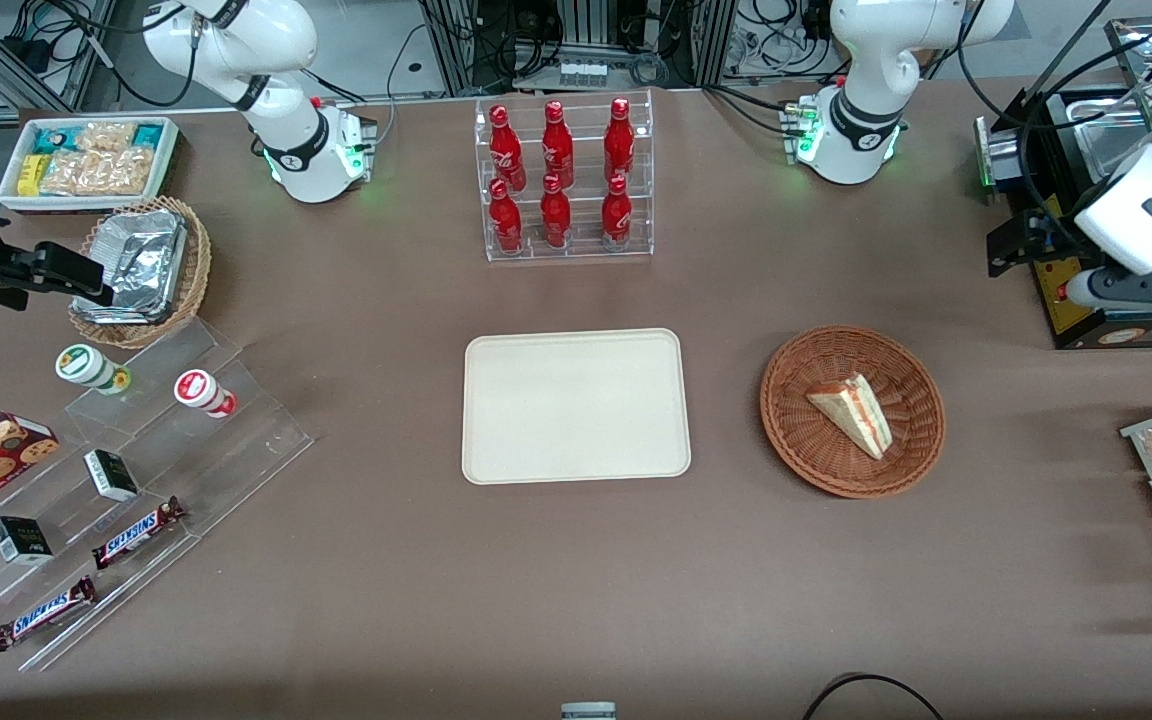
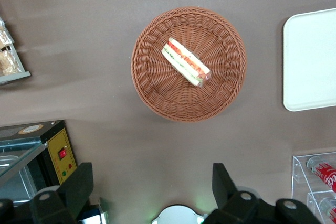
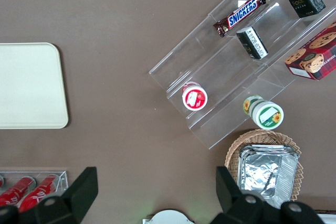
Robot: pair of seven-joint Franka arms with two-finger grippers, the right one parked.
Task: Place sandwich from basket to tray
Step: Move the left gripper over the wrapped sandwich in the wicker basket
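Nothing of the task was done: the sandwich [image 1: 854, 411] lay in the basket [image 1: 794, 425], beside the bare tray [image 1: 576, 405], while the gripper [image 2: 152, 188] hung high above the table toward the working arm's end, fingers spread and holding nothing, every step remaining.

Even, bright, soft-shadowed, sharp lighting.

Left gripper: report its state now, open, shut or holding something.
Left gripper: open and empty, raised above the table at the working arm's end; the sandwich lies untouched in the basket.
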